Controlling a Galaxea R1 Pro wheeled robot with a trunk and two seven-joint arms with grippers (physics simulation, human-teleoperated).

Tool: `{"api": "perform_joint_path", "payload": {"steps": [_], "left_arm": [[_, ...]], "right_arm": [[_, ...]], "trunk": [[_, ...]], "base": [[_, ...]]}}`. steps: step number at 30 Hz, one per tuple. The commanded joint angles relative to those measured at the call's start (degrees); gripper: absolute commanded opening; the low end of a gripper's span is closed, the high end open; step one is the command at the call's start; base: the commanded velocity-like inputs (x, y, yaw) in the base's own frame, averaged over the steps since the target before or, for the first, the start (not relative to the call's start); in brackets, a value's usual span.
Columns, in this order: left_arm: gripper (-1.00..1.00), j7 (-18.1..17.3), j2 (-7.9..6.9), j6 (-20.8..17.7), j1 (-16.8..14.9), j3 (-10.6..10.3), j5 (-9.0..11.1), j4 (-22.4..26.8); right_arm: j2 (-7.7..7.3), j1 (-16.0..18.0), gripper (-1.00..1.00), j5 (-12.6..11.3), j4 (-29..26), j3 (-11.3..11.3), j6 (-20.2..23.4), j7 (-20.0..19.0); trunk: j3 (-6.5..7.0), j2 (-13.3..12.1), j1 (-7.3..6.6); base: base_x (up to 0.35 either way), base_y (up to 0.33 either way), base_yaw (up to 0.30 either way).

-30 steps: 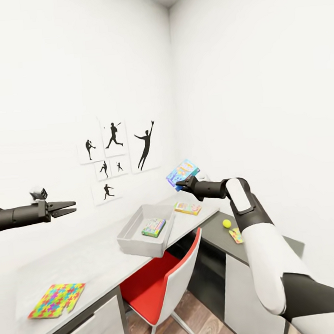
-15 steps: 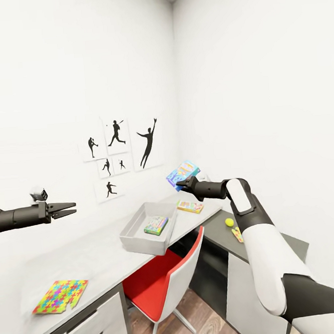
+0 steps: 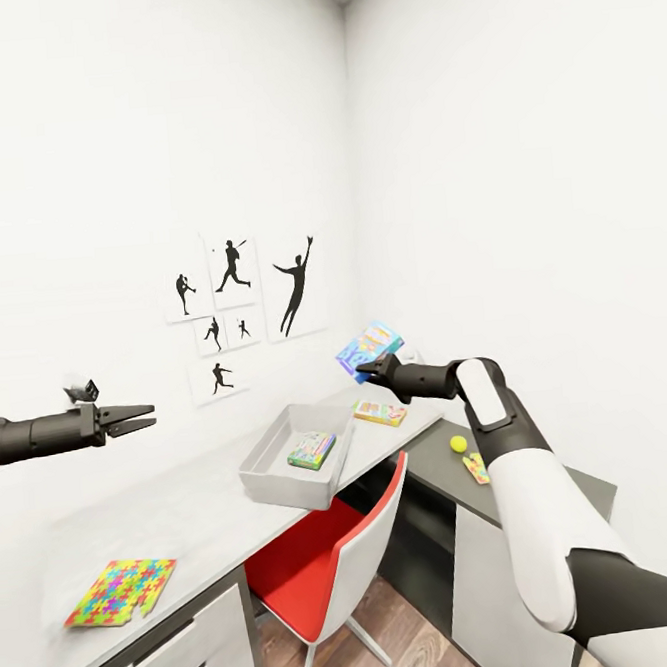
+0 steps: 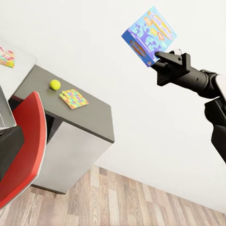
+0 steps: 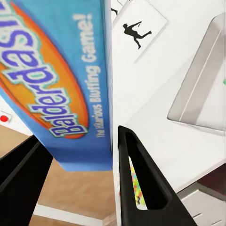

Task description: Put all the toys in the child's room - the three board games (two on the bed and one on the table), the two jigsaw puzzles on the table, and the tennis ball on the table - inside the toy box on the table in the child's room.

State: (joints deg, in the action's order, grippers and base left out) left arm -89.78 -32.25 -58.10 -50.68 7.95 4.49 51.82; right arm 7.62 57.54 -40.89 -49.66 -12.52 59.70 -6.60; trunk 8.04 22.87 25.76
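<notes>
Right fingers point(image 3: 364, 368) pinch blue game point(image 3: 369, 346) by its lower edge; light, stiff, likely to pivot, so deeper grip safer. Left fingers point(image 3: 146, 419) wide open, empty.

Over the last second the right gripper point(image 3: 365, 371), clamped on the light blue board game point(image 3: 370, 348), has drifted slightly toward the corner of the room, so the box now sits farther beyond the far end of the table point(image 3: 177, 516). The left gripper point(image 3: 150, 420) has edged a touch forward. The camera shifted early on.
</notes>
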Motion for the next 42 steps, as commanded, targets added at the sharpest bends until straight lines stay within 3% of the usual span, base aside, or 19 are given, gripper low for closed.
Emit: {"api": "perform_joint_path", "payload": {"steps": [1,10,29,31,35,42], "left_arm": [[1.0,-0.22,-0.04,-0.54,-0.01,0.0,-0.01,-0.04],[1.0,-0.22,-0.34,-0.43,-0.03,0.04,-0.07,-0.82],[1.0,-0.22,-0.31,-0.19,0.04,0.05,-0.47,-6.21],[1.0,-0.22,-0.34,0.16,0.25,0.05,-0.56,-6.47],[1.0,-0.22,-0.42,3.98,1.07,0.05,-0.4,-6.65],[1.0,-0.22,-0.59,5.43,1.44,1.15,-0.12,-7.87]], "right_arm": [[0.02,0.03,-1.0,0.5,0.02,-0.3,0.3,-0.54],[0.02,-0.06,-1.0,0.55,0.18,-0.11,0.3,-0.19],[-0.06,0.5,-1.0,1.18,1.72,0.48,0.3,0.64],[-1.0,0.63,-1.0,1.12,2.49,0.42,0.3,0.69],[-4.93,0.74,-1.0,0.65,5.04,0.14,0.3,0.7],[-7.61,2.58,-1.0,0.51,9.7,0.16,0.3,0.63]], "trunk": [[-0.03,0.04,0.02],[-0.06,0.04,0.02],[-0.99,0.04,0.02],[-1.13,0.04,0.02],[-1.43,0.04,0.02],[-1.95,0.04,0.02]], "base": [[0.0,0.0,0.0],[-0.02,0.017,0.032],[-0.002,0.004,0.236],[0.0,0.0,0.21],[0.0,0.0,0.2],[0.0,0.0,0.194]]}}
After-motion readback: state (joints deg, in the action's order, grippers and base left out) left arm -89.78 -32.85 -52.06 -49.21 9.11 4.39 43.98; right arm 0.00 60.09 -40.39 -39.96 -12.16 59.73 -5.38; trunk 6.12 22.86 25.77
